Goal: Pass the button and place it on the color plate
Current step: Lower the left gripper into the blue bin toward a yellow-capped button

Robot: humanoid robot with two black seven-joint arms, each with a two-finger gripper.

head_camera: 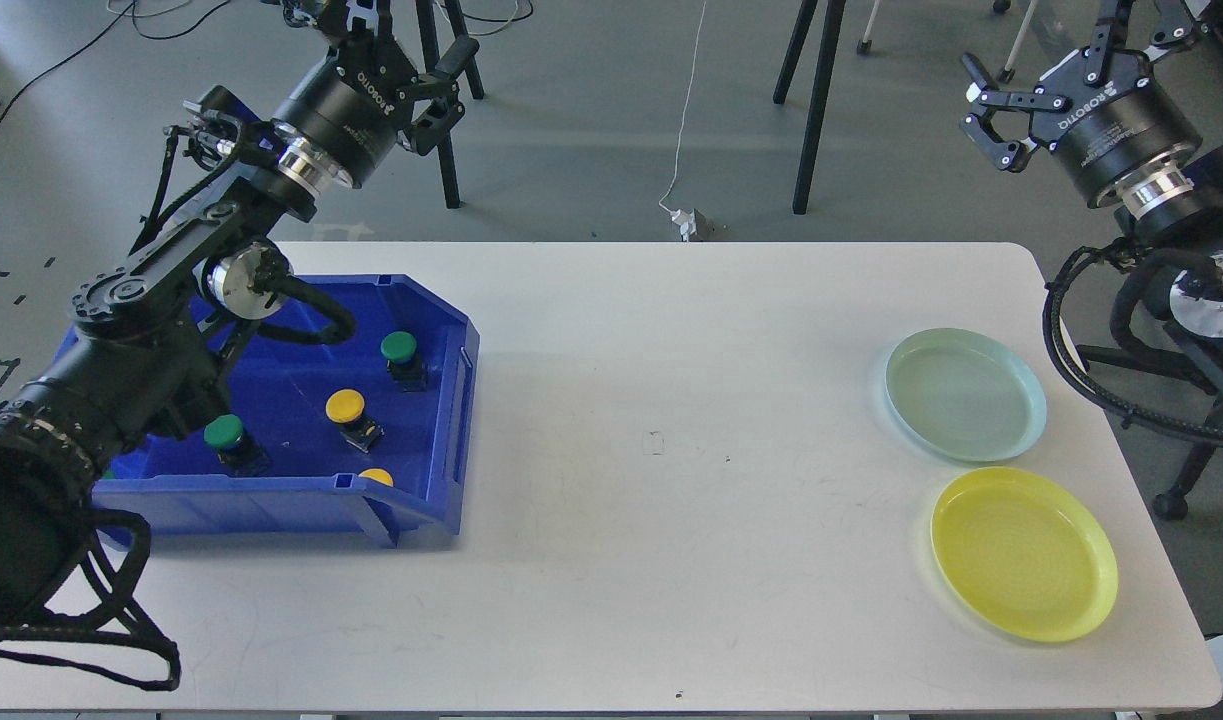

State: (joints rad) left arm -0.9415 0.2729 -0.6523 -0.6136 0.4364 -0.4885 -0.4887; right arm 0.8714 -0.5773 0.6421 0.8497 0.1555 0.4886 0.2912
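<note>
A blue bin [441, 400] sits at the nine o'clock side of the white table [611, 560], its open sloped mouth facing the robot. Inside it are several push buttons. A green button [400, 347] stands toward the bin's one o'clock corner, cap up, its dark body just below the cap. A yellow button [346, 406] at the centre leans, its long axis running from the cap at ten o'clock to the body at four o'clock. A second green button [224, 432] lies at the bin's eight o'clock. Another yellow button [376, 477] peeks over the front lip, mostly hidden.

The left arm crosses over the bin's left half. The left gripper [441, 85] hangs beyond the table's far edge, fingers spread, holding nothing. The right gripper [986, 110] hovers at two o'clock off the table, fingers likewise apart and empty.

At three o'clock lie a pale green plate [1031, 400] and, nearer, a yellow plate [1101, 560], close together, both bare.
</note>
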